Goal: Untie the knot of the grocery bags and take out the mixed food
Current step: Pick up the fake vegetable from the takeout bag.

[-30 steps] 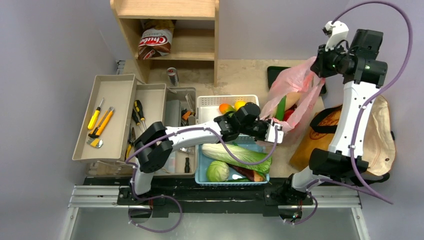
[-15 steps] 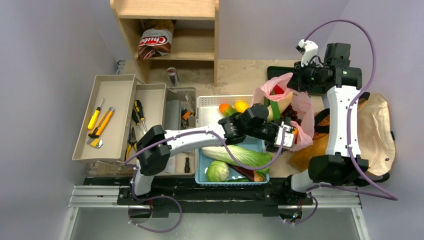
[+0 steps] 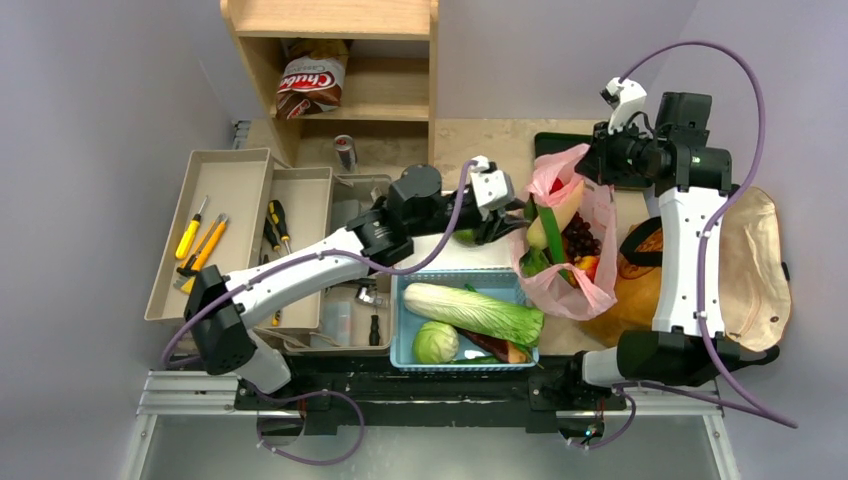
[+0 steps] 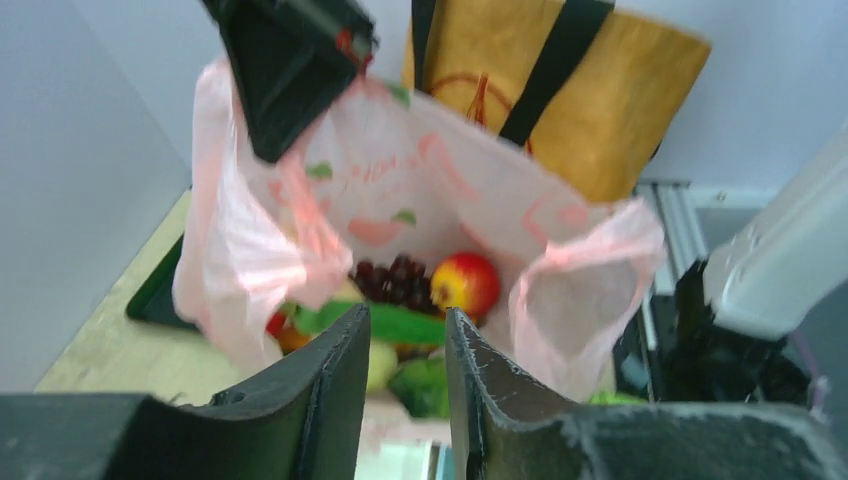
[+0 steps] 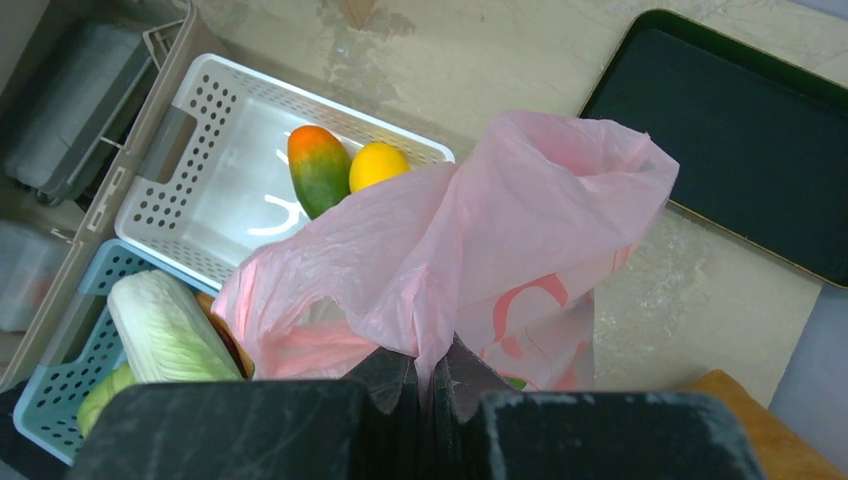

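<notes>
Now, right fingers (image 5: 395,372) pinching pink bag (image 5: 480,230), apple (image 4: 468,283) inside.

Overhead view, two close wrist views, all on pink bag (image 3: 572,296).

1. The brown paper bag with black straps (image 4: 620,110) loses its top at the left wrist view's edge; from above, the thin pink plastic bag (image 3: 560,295) hides its left part.
2. The blurred green produce (image 4: 405,325) inside that bag can't be identified.
3. The wooden shelf (image 3: 330,20) is cut off at the far edge.
</notes>
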`<state>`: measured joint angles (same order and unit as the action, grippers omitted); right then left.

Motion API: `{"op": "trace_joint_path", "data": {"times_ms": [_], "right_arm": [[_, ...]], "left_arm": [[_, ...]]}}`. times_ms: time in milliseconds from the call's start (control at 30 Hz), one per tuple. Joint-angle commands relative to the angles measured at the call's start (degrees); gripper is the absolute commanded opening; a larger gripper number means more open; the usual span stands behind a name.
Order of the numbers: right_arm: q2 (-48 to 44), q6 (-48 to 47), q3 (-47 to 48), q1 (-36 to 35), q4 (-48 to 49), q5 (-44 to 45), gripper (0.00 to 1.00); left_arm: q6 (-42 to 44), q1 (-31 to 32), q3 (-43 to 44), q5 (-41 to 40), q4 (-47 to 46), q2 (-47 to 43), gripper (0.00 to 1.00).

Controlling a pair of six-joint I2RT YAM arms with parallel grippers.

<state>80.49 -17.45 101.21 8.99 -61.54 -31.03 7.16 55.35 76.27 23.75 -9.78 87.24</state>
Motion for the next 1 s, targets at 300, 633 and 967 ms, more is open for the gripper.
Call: {"op": "trace_joint_path", "data": {"times_ms": [300, 633, 967], "right_arm": [[-5.95, 9.83, -4.28, -0.14, 6.25, 1.08, 0.00], [-7.79, 12.62, -6.66, -0.12, 7.05, 0.43, 0.00], [-7.82, 13.39, -6.51, -0.12, 6.34, -0.49, 0.00]], "left_arm": [[-28.24, 6.43, 17.63, -25.76, 8.63, 21.91, 0.44], [-35.59, 6.35, 20.85, -39.87, 5.36, 28.95, 0.72], [-38.48, 6.28, 24.43, -34.01, 2.57, 33.89, 0.58]]}}
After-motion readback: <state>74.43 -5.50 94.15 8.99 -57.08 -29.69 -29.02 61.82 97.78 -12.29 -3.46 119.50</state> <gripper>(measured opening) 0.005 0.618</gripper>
